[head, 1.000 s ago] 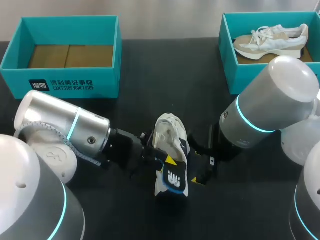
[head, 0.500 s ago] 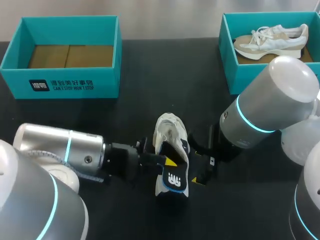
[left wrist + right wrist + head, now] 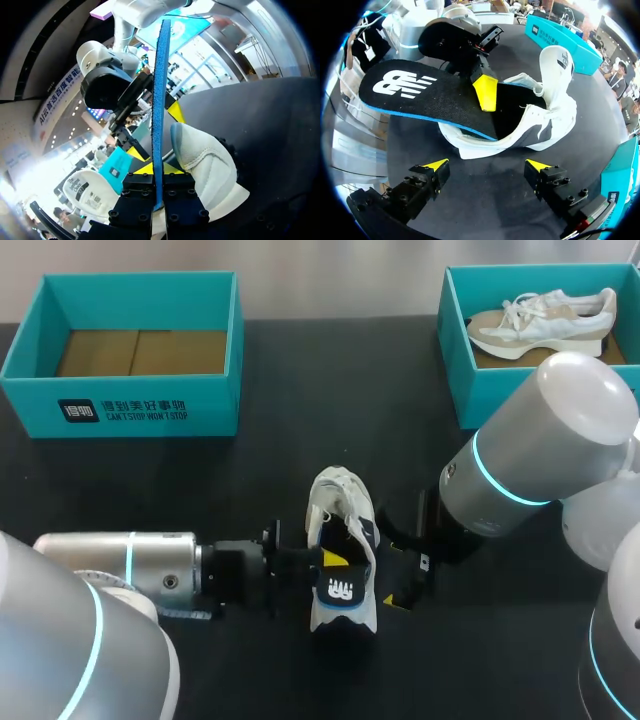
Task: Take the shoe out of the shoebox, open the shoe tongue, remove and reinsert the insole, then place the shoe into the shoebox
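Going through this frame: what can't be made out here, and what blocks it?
Right wrist view: lower finger of the left gripper, hidden under the insole.
Right wrist view: the insole's front end, hidden inside the shoe.
Left wrist view: the insole's faces; it shows edge-on.
Head view: the right gripper, partly covered by the right arm.

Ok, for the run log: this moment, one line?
left fingers: shut on insole; insole: partly in shoe; right fingers: open; shoe: on table
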Controlling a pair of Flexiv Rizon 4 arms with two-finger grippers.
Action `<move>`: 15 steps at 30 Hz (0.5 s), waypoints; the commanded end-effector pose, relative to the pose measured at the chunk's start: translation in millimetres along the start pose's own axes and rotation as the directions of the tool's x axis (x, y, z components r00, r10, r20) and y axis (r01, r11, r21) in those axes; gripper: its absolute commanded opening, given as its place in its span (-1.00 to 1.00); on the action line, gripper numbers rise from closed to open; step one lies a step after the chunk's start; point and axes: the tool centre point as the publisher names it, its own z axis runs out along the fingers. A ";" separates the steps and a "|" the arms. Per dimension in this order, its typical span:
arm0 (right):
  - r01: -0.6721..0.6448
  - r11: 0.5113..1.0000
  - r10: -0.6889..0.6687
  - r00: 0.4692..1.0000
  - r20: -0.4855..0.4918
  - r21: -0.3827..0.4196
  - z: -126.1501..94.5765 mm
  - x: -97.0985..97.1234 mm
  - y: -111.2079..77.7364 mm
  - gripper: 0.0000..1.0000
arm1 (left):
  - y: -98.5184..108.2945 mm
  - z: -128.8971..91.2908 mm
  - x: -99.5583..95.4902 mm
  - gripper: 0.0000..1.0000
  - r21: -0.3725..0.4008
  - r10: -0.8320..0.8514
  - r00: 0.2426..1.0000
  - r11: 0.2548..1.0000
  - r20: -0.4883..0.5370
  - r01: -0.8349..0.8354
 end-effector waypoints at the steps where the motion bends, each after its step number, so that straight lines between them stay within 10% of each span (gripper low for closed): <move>1: -0.001 1.000 0.001 1.000 0.003 0.001 1.2 1.5 0.4 1.00 | 16.6 5.3 1.9 -1.00 0.017 -0.003 0.999 1.000 0.050 0.002; 15: -0.001 1.000 0.001 1.000 0.003 0.001 1.2 1.5 0.4 1.00 | 23.1 7.0 -2.3 -1.00 0.024 -0.001 0.999 1.000 0.053 -0.001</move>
